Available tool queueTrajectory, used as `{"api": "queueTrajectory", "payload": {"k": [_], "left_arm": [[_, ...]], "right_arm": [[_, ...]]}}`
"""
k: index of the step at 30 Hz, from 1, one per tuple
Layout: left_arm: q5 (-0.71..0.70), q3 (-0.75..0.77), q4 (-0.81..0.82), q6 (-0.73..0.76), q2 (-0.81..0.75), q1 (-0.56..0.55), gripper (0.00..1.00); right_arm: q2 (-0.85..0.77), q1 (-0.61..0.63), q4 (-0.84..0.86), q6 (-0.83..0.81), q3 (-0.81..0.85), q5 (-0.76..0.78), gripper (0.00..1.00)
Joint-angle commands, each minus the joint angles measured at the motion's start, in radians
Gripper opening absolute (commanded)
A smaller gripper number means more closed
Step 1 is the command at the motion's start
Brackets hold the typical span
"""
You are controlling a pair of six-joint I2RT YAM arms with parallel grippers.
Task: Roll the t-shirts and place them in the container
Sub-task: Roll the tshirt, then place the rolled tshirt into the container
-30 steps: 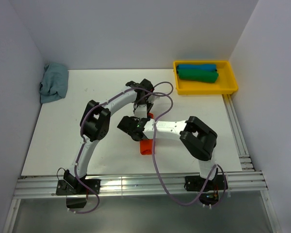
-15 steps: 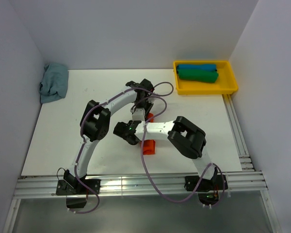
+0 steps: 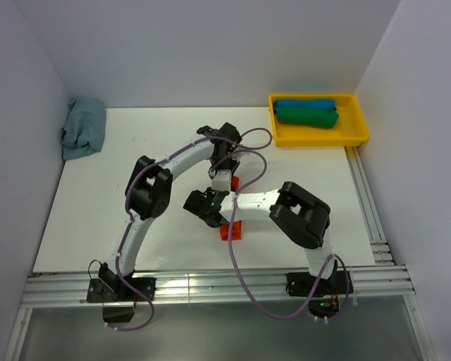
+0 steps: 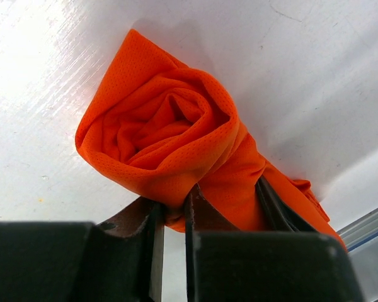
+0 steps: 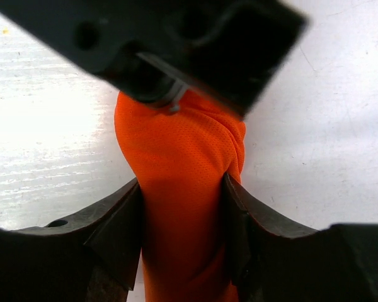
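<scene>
Finishing roll: orange t-shirt [image 4: 170, 138] pinched in left jaws, clamped between right jaws; firm hold judged needed before lift.

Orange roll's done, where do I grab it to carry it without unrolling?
Grip the orange roll across its middle, from above, a finger on each long side, as the right gripper stands. Its spiral end is loose folds; squeezing the body should keep the layers together.
</scene>
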Motion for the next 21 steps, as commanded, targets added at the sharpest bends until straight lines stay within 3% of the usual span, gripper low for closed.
{"api": "queueTrajectory", "payload": {"k": [1,2,3,6,7,10,14,21], "left_arm": [[0.005,0.033,-0.077,0.030,0.028,-0.008,0.17],[0.011,0.045,-0.086,0.064,0.028,-0.008,0.19],[0.014,0.051,-0.087,0.069,0.026,-0.008,0.22],[0.041,0.082,-0.089,0.079,0.011,0.000,0.45],[0.060,0.111,-0.087,0.081,0.006,0.004,0.57],[0.087,0.192,-0.104,0.081,0.002,0.023,0.72],[0.172,0.318,-0.068,0.058,-0.032,0.064,0.77],[0.294,0.251,0.129,-0.036,-0.207,0.219,0.80]], "right_arm": [[0.002,-0.032,0.003,-0.011,-0.093,-0.160,0.48],[-0.004,-0.034,0.018,-0.014,-0.115,-0.171,0.33],[-0.012,-0.036,0.049,-0.015,-0.129,-0.181,0.26],[-0.042,-0.045,0.098,-0.015,-0.167,-0.224,0.05],[-0.059,-0.048,0.107,-0.011,-0.185,-0.232,0.00],[-0.094,-0.054,0.149,-0.005,-0.225,-0.263,0.00],[-0.130,-0.062,0.166,0.027,-0.261,-0.267,0.00],[-0.229,-0.092,0.193,0.055,-0.308,-0.286,0.00]]}}
